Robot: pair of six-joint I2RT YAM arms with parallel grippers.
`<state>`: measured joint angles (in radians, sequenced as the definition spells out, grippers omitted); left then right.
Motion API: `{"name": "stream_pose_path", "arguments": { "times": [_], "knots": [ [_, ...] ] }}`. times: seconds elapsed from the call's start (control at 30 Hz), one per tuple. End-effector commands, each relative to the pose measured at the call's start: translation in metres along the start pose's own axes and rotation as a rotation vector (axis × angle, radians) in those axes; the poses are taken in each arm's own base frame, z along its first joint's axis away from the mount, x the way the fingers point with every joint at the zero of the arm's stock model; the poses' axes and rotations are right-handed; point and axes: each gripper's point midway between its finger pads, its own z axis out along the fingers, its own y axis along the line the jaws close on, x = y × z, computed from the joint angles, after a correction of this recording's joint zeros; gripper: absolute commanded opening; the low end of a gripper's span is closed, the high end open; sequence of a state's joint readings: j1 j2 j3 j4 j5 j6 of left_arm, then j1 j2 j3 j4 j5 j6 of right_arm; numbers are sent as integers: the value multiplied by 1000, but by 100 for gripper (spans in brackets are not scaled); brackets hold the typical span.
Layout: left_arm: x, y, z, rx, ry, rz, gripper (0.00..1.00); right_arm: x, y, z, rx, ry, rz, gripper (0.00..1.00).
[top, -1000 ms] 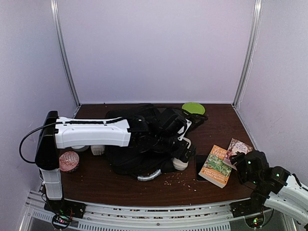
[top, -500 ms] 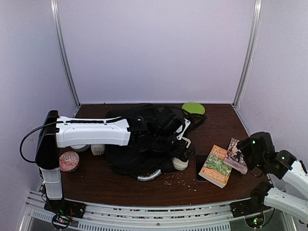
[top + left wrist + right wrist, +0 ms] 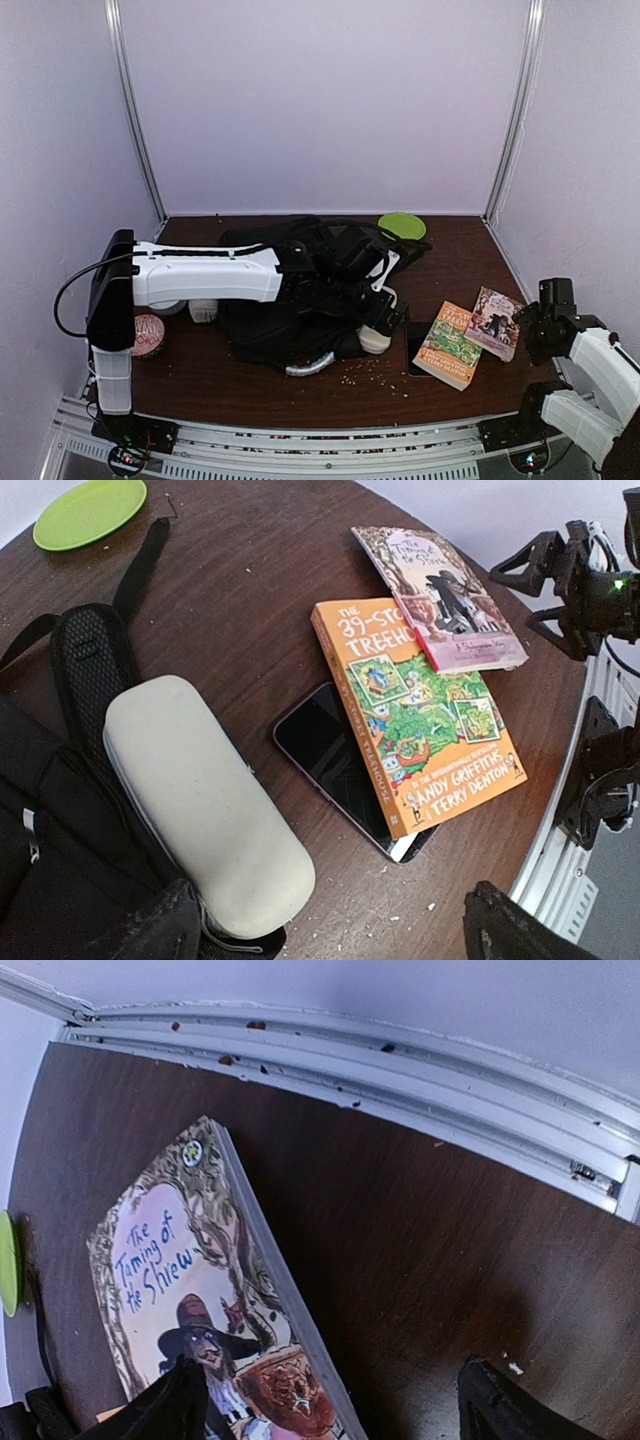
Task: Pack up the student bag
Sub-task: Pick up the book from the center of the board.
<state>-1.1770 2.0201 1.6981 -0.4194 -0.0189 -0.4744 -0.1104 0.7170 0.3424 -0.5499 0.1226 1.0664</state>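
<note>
Both left gripper (image 3: 335, 930) and right gripper (image 3: 330, 1405) being apart and empty, we are targeting the small book's (image 3: 440, 600) edge propped on the orange book (image 3: 420, 720).

top: high above near edge, whole table (image 3: 470, 262) | wrists: close, angled down | shared: Shrew book (image 3: 440, 600)

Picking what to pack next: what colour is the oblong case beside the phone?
Plain off-white, slightly greyish. The case shows best in the left wrist view.

One backpack (image 3: 258, 338), two books (image 3: 425, 735) (image 3: 440, 600), one phone (image 3: 318, 742)
</note>
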Motion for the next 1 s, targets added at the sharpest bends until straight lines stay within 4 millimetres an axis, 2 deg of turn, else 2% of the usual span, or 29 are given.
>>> {"name": "stream_pose_path", "arguments": {
  "times": [0.0, 0.2, 0.37, 0.53, 0.8, 0.93, 0.97],
  "knots": [
    [-14, -3, -1, 23, -40, 9, 94, 15, 8, 12, -59, 74, 3, 86],
    [-11, -1, 0, 16, -35, 7, 94, 33, -3, 26, -43, 130, 16, 84],
    [-10, 0, 0, 13, -36, 5, 93, 47, -12, 33, -30, 179, 3, 75],
    [-6, 3, -2, 5, -31, 2, 93, 50, -9, 30, -63, 193, -12, 51],
    [-4, 3, -4, 5, -29, -7, 93, 57, -4, 22, -128, 222, -20, 19],
    [-2, 5, -6, 0, -26, -14, 93, 53, 4, 13, -164, 214, -42, 0],
    [-2, 5, -6, -2, -28, -15, 93, 50, 7, 9, -176, 209, -52, 0]
  ]
}}
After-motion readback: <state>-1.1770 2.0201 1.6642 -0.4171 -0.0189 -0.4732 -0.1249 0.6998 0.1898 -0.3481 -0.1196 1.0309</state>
